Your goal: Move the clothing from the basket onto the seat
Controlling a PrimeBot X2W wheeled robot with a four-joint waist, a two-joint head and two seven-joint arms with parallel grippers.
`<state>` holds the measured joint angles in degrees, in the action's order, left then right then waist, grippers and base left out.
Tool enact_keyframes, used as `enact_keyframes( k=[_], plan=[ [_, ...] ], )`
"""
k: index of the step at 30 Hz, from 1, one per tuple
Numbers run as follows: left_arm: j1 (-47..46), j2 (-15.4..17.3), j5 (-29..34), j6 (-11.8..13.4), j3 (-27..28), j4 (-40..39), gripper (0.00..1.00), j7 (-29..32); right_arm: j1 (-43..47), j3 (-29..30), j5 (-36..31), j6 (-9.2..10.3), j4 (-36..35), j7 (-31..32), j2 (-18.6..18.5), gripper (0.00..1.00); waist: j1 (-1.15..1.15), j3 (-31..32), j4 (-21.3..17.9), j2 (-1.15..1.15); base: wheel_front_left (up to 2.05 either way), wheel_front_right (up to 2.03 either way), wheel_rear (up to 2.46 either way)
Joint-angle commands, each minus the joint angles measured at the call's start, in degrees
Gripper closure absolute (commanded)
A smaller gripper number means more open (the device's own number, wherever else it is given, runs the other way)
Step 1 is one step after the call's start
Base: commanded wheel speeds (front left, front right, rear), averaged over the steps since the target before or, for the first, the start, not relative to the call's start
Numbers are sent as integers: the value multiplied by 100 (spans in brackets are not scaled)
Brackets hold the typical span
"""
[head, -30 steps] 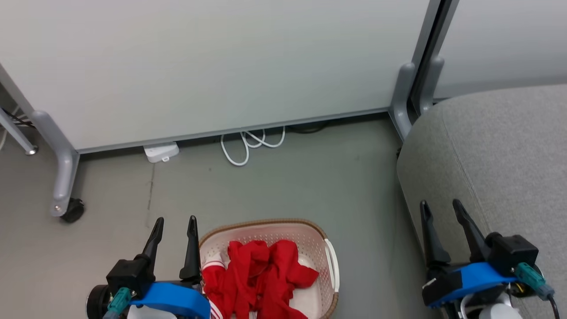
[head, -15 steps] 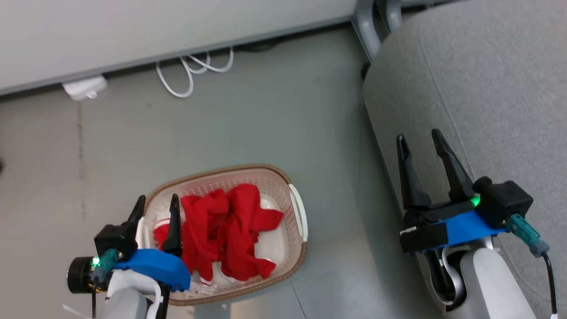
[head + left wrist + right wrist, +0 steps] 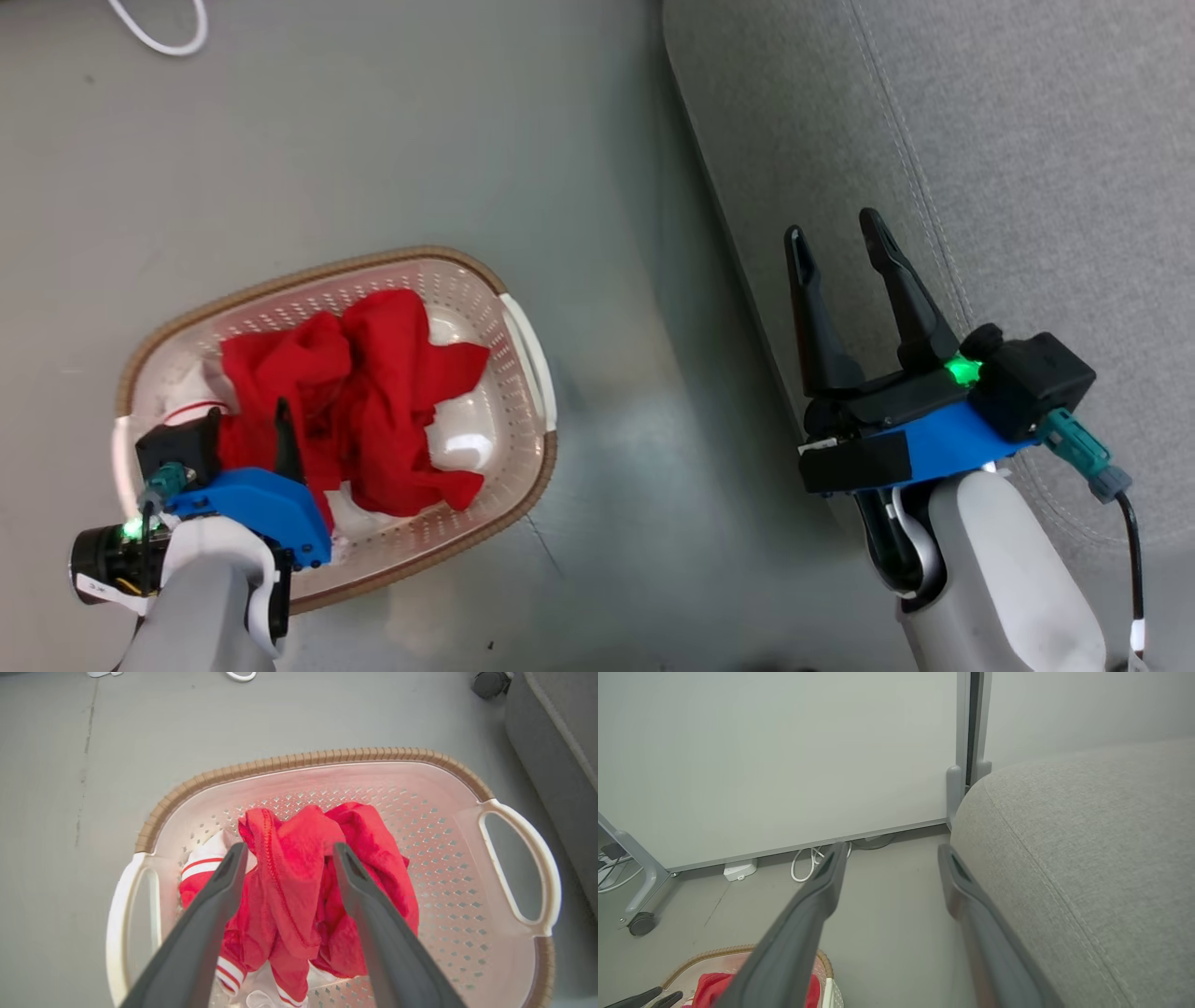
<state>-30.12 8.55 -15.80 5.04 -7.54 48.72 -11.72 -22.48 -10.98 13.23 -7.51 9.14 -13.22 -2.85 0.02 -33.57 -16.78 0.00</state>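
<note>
- Low at left, the left gripper (image 3: 289, 848) has its jaws apart, astride bright red crumpled fabric clothing (image 3: 294, 896).
- It lies in the cream-white perforated plastic basket (image 3: 327, 757).
- The right gripper (image 3: 832, 226), jaws apart and empty, hovers beside the large grey fabric seat (image 3: 1027, 140).

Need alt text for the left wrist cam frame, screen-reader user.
The left gripper, fingers spread open, points down into the basket at a crumpled heap of red clothing, one piece with a white, red-striped band. The basket sits on a grey floor, with the edge of the grey seat at upper right.
</note>
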Motion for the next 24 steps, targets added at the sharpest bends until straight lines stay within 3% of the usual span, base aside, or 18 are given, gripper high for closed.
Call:
enact_keyframes(
  k=[1, 21, 22, 24],
  plan=[
    [-129, 82, -34, 36, 43, 101, 0, -2, -125, -54, 58, 4, 10, -57, -5, 0, -2, -265, -237, 0, 0, 0, 0],
    [-942, 343, -303, 316, 254, 1377, 0, 17, -543, -379, 472, 4, 135, -199, -6, 0, -2, -971, -658, 0, 0, 0, 0],
    [-961, 341, -324, 312, 255, 1420, 5, 27, -540, -379, 488, 4, 128, -200, -6, 0, -2, -982, -667, 0, 0, 0, 0],
    [-1000, 331, -331, 269, 239, 1484, 100, 26, -546, -383, 502, 4, 136, -201, -6, 0, -2, -1001, -681, 0, 0, 0, 0]
  ],
)
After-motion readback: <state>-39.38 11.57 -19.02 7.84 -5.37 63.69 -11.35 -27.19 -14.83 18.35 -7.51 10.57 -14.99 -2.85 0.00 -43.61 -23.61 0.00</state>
